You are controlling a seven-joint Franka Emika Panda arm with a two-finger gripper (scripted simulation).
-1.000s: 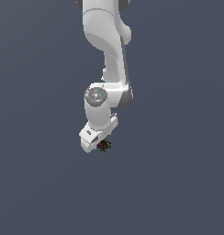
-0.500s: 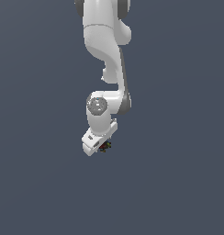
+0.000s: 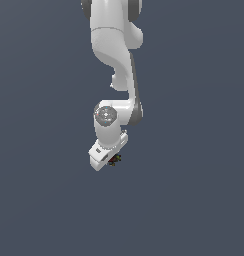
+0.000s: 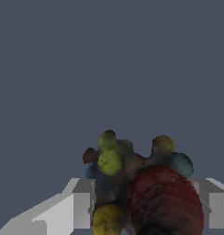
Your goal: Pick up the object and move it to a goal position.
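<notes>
1. The gripper (image 4: 143,206) has its two pale fingers (image 4: 81,209) standing on either side of the object (image 4: 146,193), a knobbly lump of dark red and black with yellow and green bumps. In the wrist view the lump fills the gap between them, so I judge the fingers clenched on it, though the contact faces themselves are hidden.
2. In the exterior view the object (image 3: 114,160) peeks out just under the white hand; over the last second the arm has folded and the hand has sunk lower in the picture, with the lump staying in place. That suggests the hand is just at the grasp and the carry is yet to come.
3. No goal marker shows in either view, so how far remains cannot be told.
4. Beyond the hand lies only flat blue-grey background (image 3: 194,200); nothing stands in the way.
</notes>
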